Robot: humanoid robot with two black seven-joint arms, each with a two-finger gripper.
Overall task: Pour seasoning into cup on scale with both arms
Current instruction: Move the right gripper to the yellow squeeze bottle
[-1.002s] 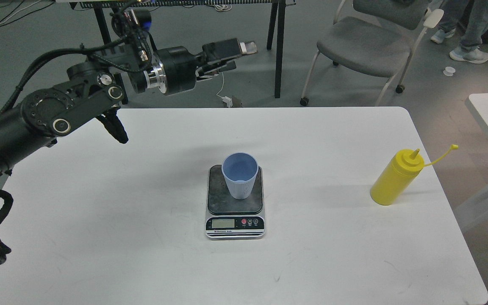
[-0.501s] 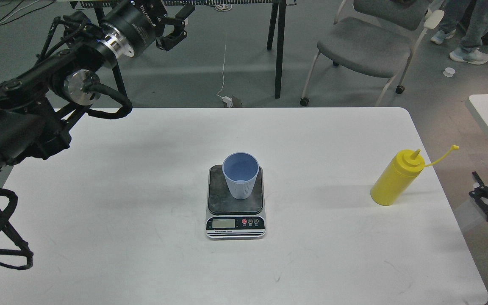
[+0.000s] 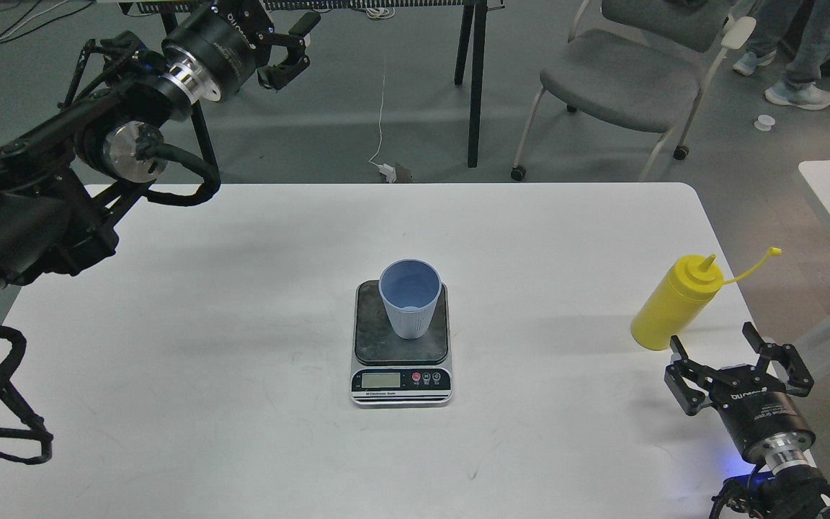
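Closest to the robot, at the table's near right corner, the right gripper (image 3: 743, 353) points up toward the bottle with its black fingers spread wide apart, holding nothing and touching nothing. Just beyond it stands the seasoning, a yellow plastic squeeze bottle (image 3: 671, 304) with a cone nozzle and a thin tethered cap strap trailing off to the right. It stands upright near the right edge of the white table (image 3: 206, 346), close to the open fingers but clear of them.

The bottle looks light and soft-walled, so a hard pinch would likely squirt it early or let it slip; a firm hold around the middle of the body, below the shoulder, seems the safest place.

Toward the middle of the table sits the small flat kitchen scale (image 3: 400, 349), dark platform and silver display strip, with the light-blue ribbed plastic cup (image 3: 409, 298) upright on its platform. The cup appears light and easy to tip.

Farthest away, beyond the far left corner, the left gripper (image 3: 292, 47) hangs high above the floor, fingers parted and empty.
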